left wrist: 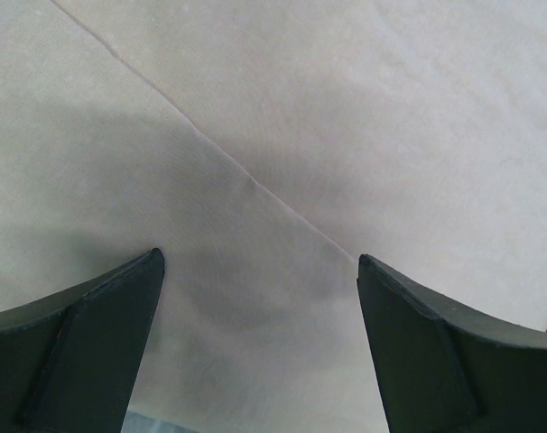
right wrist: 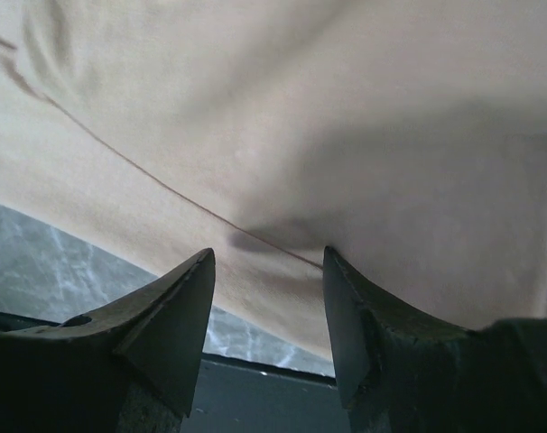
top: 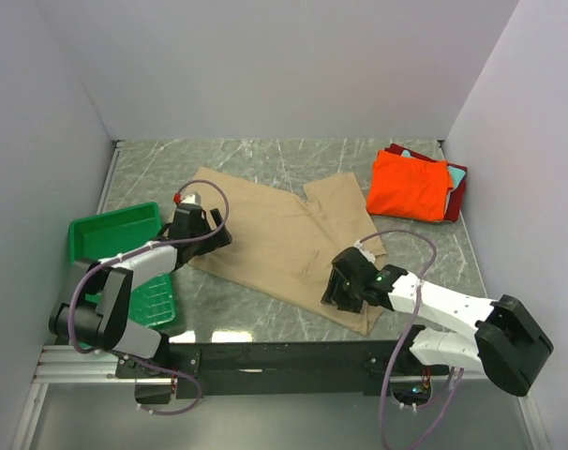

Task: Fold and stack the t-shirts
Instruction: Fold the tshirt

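Left pincer (left wrist: 259, 257): released; its two dark fingers are spread wide with nothing gripped between them.
Under the left pincer: plain tan cloth fills the wrist view, and a thin seam (left wrist: 255, 185) runs diagonally across it from upper left to lower right.
Left pincer's place: in the top view it sits low over the left edge of the tan t-shirt (top: 284, 234), and the arm reaches in from the near left corner.
Right pincer (right wrist: 268, 253): released; its fingers stand apart with a narrower gap than the left ones, and its tips are at the near hem of the tan t-shirt, where the cloth shows a small dark pucker. I cannot tell whether the tips touch the cloth.
Below the right pincer: a strip of marbled tabletop (right wrist: 57, 253) shows past the hem.
Tan t-shirt: spread out, mostly flat, in the middle of the tabletop, lying askew with its long edges running diagonally between the two arms.
Folded stack: at the far right corner, right next to the tan one. The orange t-shirt (top: 411, 186) lies on top, with the dark red t-shirt (top: 458, 184) showing at its right edge and a sliver of the teal t-shirt (top: 408, 154) at the far edge.
Green tray (top: 97, 230): on the left side, just beside the left arm.
Ribbed green plastic piece (top: 156, 302): the near end of the same tray.
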Robot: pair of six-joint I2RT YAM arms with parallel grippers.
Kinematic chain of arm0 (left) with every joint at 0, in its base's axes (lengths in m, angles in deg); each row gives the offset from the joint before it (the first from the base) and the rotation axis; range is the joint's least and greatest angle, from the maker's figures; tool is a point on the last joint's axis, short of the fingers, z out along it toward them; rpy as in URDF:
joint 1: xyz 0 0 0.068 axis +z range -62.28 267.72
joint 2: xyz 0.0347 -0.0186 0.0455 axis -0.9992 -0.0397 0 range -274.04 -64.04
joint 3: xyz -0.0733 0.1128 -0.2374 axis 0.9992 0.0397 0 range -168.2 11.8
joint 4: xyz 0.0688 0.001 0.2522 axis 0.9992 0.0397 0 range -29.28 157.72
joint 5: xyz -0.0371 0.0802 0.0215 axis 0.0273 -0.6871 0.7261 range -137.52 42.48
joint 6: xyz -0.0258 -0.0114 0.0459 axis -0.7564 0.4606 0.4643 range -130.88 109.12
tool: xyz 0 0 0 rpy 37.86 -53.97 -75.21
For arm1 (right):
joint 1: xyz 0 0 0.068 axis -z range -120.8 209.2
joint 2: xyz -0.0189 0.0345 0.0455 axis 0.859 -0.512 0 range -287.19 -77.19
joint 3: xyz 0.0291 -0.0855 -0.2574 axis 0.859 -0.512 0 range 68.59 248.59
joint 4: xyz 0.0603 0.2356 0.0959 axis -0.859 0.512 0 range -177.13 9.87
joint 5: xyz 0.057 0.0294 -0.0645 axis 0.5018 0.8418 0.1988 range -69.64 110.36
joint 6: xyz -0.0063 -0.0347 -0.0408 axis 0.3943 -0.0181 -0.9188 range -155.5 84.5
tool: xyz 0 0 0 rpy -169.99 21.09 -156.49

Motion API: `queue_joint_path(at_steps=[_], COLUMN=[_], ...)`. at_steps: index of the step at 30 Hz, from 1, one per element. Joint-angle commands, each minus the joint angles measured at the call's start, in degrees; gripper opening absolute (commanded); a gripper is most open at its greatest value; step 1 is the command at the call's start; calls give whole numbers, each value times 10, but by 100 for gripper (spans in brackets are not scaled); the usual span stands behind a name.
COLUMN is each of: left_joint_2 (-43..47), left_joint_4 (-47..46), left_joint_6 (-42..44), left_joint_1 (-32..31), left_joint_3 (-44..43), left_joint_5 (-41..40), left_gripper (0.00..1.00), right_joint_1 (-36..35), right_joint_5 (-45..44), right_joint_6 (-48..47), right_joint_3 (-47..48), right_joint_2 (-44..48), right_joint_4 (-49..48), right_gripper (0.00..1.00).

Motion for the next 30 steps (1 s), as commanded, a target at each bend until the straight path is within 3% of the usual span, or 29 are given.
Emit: queue_joint_path(at_steps=[1, 13, 23, 30], left_joint_2=[16, 79, 161, 220], left_joint_4=[45, 109, 178, 208], left_joint_6=[2, 16, 18, 22], left_joint_1=[-3, -9, -10, -9], left_joint_3=[4, -43, -88, -123], left_joint_5=[-5, -5, 13, 10], left_gripper=[95, 96, 97, 99], right_joint_1=[-7, -6, 49, 139], right_joint_5=[-33, -88, -93, -39], right_joint_6=[5, -18, -107, -217], right_joint_3=[-14, 98, 184, 217], right_joint_2=[13, 98, 77, 111], right_joint_4=[131, 235, 213, 153], right_gripper=[59, 63, 64, 64])
